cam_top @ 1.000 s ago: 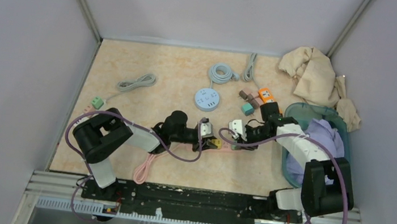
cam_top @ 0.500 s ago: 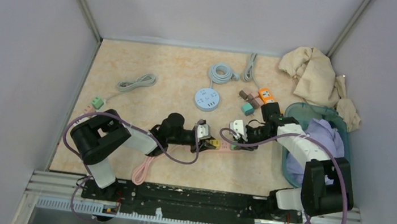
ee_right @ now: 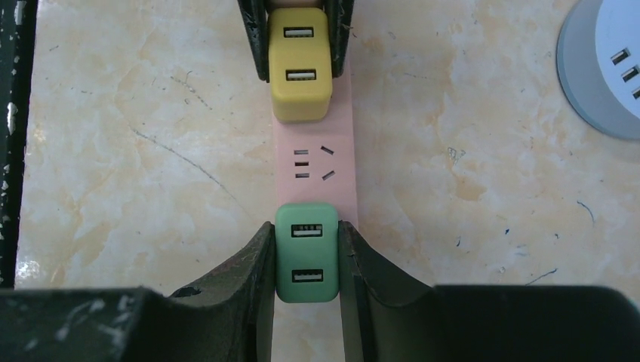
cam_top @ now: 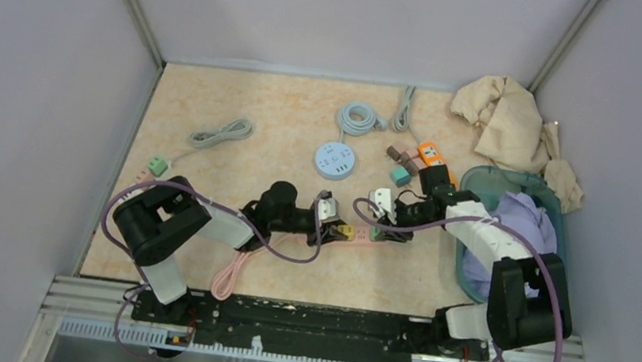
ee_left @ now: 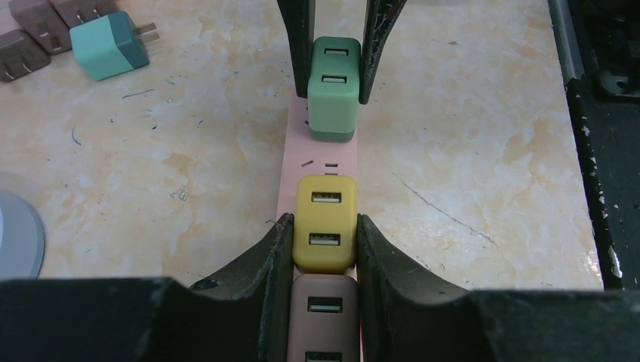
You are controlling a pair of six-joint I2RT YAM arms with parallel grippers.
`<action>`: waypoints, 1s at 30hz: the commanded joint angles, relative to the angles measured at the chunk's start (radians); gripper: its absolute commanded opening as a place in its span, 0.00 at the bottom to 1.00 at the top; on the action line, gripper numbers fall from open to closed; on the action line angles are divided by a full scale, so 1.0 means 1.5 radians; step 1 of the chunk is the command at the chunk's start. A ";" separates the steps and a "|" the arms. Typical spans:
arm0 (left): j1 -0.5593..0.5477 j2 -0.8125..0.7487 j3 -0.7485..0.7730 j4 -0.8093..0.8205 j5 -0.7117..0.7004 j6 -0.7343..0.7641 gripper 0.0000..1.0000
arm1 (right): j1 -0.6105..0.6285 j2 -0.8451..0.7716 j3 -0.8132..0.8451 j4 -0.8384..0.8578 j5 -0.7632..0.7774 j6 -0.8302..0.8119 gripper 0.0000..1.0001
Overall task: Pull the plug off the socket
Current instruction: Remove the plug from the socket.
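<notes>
Pink strip (ee_left: 317,162): lies flat on the marble-look table top, runs straight from L gripper to R gripper, which face each other along it.
L gripper (ee_left: 323,224): fingers closed narrow on the sides of the yellow plug (ee_left: 324,249); plug sits on the strip.
R gripper (ee_right: 306,230): fingers clamped tight on both sides of the green plug (ee_right: 306,260), also sitting on the strip.
Gap: one bare socket set between the 2 plugs, so grippers are near but apart.
Brown plug (ee_left: 323,317): on the strip just behind the yellow one, wrist side of L fingertips, touching or nearly so.
Teal plug (ee_left: 109,49): loose on the table, ahead and left of L gripper, prongs out.
Round hub (ee_right: 604,68): ahead and right of R gripper, off the strip.
</notes>
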 commanded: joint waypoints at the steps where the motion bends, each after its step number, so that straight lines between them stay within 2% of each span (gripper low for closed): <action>1: 0.000 0.005 -0.010 -0.077 -0.004 0.001 0.01 | 0.012 -0.017 0.018 0.094 -0.108 0.089 0.00; 6: 0.000 -0.007 -0.018 -0.091 -0.008 0.009 0.01 | -0.031 -0.020 0.024 0.044 -0.102 0.030 0.00; 14: 0.001 -0.006 -0.010 -0.110 -0.006 0.014 0.01 | -0.038 -0.001 0.016 -0.082 -0.083 -0.167 0.00; 19: 0.002 0.002 0.000 -0.121 -0.001 0.011 0.01 | -0.030 0.018 0.014 -0.125 -0.141 -0.238 0.00; 25: 0.001 0.016 0.013 -0.126 0.008 0.006 0.01 | 0.020 -0.003 0.001 -0.043 -0.143 -0.154 0.00; 30: 0.001 0.011 0.011 -0.133 0.005 0.008 0.01 | 0.016 0.001 0.031 -0.020 -0.173 -0.057 0.00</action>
